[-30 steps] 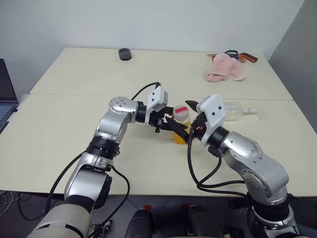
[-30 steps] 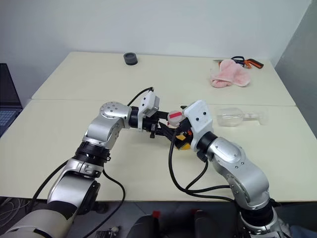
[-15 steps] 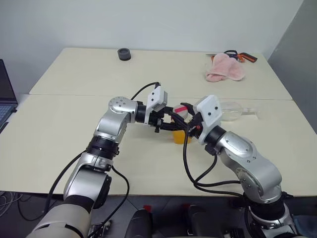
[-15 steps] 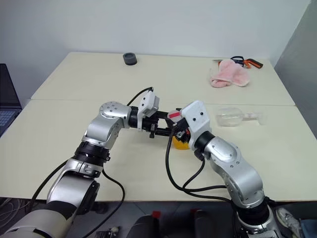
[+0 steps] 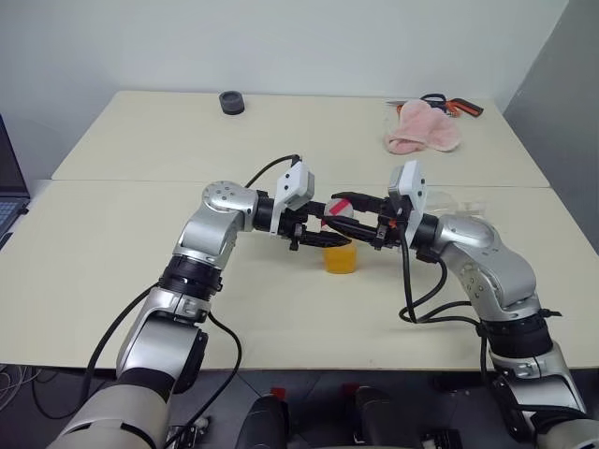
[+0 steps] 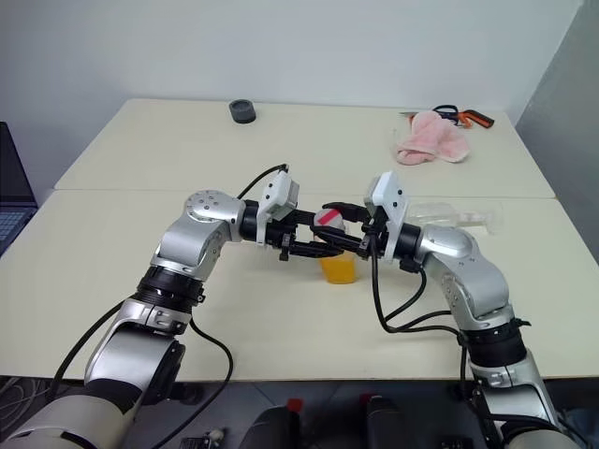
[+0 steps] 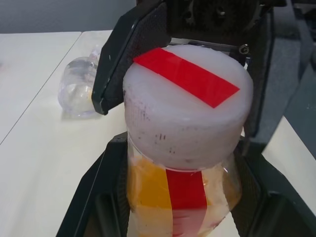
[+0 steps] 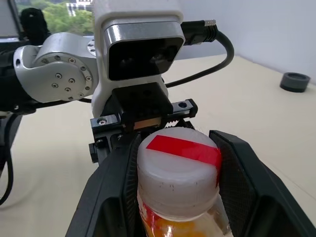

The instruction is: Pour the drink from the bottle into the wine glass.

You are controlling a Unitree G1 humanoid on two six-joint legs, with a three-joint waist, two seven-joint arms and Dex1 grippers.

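Hiding the bottle [image 5: 340,245] neck: left hand [image 5: 329,236], right hand [image 5: 348,213] around cap.

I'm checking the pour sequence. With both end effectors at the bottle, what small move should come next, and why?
Probably the right end effector should twist off the white cap. The cap sits on the bottle, whose body the left end effector grips, and the wine glass lies on its side.

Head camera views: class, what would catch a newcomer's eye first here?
Both grippers meet mid-table at the bottle of orange drink: the left gripper clamps its body, while the right gripper closes round its white, red-striped cap. Behind them the wine glass lies on its side.
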